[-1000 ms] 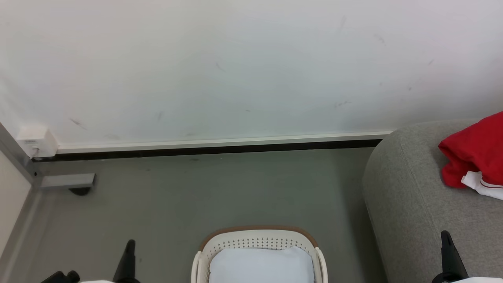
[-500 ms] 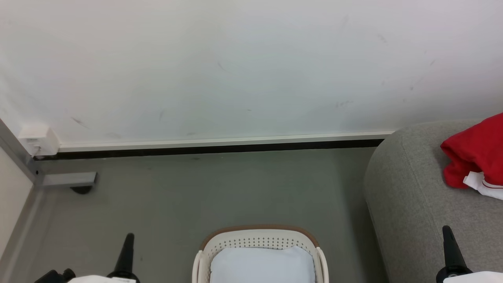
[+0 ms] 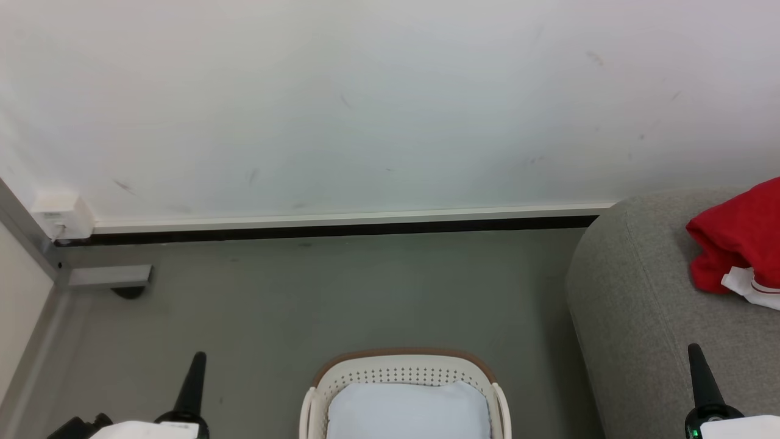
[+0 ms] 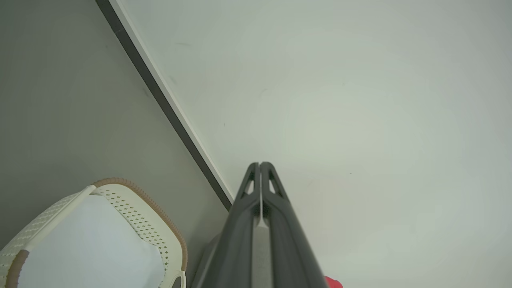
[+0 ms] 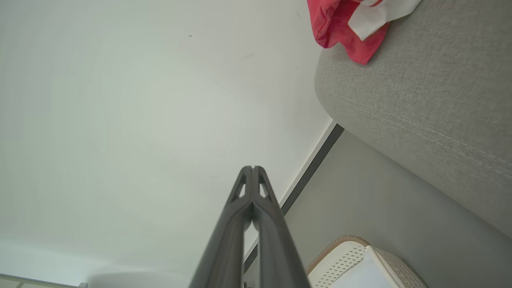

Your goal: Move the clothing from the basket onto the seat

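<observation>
Clothing (image 3: 734, 238) heaped near seat's (image 3: 634, 329) rounded end. Basket (image 3: 402, 356) on floor, pale sheet (image 3: 408, 410) inside. Left tool (image 4: 260, 165), right tool (image 5: 253, 169): fingers together, empty.

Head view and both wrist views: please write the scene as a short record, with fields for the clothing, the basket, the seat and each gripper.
clothing: red with white trim, lying on the seat
seat: grey sofa, to the right of the basket
basket: on the floor; pale sheet inside, no red in the part that shows
left gripper: shut, holding nothing
right gripper: shut, holding nothing
</observation>
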